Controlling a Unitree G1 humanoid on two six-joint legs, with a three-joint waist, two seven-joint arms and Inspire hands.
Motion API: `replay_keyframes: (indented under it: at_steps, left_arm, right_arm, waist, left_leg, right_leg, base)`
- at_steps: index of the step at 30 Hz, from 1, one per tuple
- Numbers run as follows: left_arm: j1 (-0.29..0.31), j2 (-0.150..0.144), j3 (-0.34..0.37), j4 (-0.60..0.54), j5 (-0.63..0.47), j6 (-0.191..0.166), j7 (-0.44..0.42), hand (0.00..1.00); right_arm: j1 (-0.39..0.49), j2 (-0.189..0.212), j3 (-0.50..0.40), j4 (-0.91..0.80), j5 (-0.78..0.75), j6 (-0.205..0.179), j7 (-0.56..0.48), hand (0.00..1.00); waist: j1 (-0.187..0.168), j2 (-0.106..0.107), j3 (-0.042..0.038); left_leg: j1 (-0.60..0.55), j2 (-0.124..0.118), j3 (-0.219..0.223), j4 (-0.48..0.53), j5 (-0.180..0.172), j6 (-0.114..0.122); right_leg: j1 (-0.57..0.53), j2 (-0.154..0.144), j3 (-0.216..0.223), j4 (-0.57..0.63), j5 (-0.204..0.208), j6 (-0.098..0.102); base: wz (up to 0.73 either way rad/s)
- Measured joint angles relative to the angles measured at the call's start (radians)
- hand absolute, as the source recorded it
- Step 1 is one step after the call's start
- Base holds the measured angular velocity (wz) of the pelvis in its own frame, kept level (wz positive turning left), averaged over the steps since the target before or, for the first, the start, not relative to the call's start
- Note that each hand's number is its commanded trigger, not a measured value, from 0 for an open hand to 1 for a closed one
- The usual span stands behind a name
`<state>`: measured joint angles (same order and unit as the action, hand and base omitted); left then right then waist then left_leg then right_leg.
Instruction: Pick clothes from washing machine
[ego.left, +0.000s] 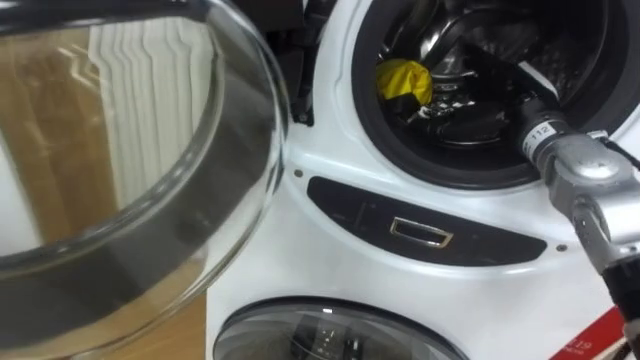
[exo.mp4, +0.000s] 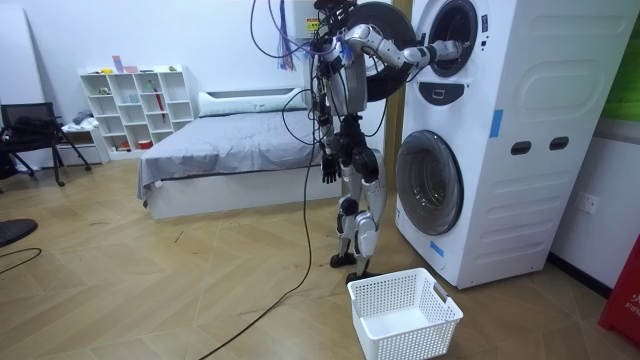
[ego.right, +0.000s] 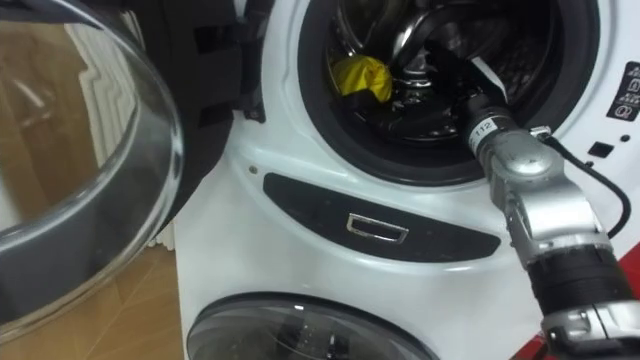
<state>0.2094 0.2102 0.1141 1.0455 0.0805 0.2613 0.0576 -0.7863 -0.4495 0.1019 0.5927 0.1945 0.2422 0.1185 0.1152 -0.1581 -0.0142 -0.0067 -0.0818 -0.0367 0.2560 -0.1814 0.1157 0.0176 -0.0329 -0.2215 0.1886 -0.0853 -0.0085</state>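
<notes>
A yellow cloth (ego.left: 403, 80) lies in the dark drum (ego.left: 470, 140) of the upper washing machine (exo.mp4: 470, 60), toward the drum's left side. My right arm reaches in through the round opening from the lower right. My right hand (ego.left: 452, 98) sits deep in the drum just right of the yellow cloth (ego.right: 362, 77), among dark folds and metal, so its grip is hidden. My left hand (exo.mp4: 328, 165) hangs at my side with relaxed fingers, holding nothing. I stand upright, close in front of the stacked machines.
The upper machine's round glass door (ego.left: 130, 150) stands swung open on my left. Below is a dark panel with a small handle (ego.left: 420, 233) and the lower machine's door (ego.left: 330, 335). A white laundry basket (exo.mp4: 405, 312) sits on the floor by my feet. A bed (exo.mp4: 230, 150) stands behind me.
</notes>
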Motion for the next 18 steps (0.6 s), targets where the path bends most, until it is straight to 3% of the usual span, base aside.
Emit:
replay_keyframes:
  at_steps: [12,14,18]
  left_arm:
    - [0.000,0.011,-0.021,-0.004,0.000,0.015,0.025,0.00]
    - [-0.001,0.012,-0.021,-0.005,0.000,0.014,0.027,0.00]
    - [-0.009,0.027,-0.021,-0.005,0.000,-0.004,0.027,0.00]
  right_arm:
    - [-0.022,-0.006,0.074,-0.021,-0.073,0.000,-0.001,0.00]
    - [-0.032,-0.011,0.090,-0.047,-0.088,0.000,-0.009,0.00]
    - [-0.042,-0.036,0.122,-0.162,-0.109,-0.001,-0.008,0.00]
  waist:
    - [0.012,-0.005,0.0028]
    - [0.033,-0.004,0.0076]
    - [0.035,-0.014,0.0151]
  left_leg:
    - [0.005,0.005,0.011,-0.032,0.015,-0.013]
    - [0.012,0.011,0.030,-0.041,0.016,-0.014]
    - [0.008,0.016,0.031,-0.052,0.018,-0.021]
  right_leg:
    - [-0.018,0.005,0.015,0.008,0.002,-0.006]
    - [-0.026,0.006,0.022,0.017,0.000,-0.011]
    - [-0.034,0.013,0.023,0.014,-0.001,-0.016]
  base:
    - [-0.03]
    - [-0.22]
    - [-0.04]
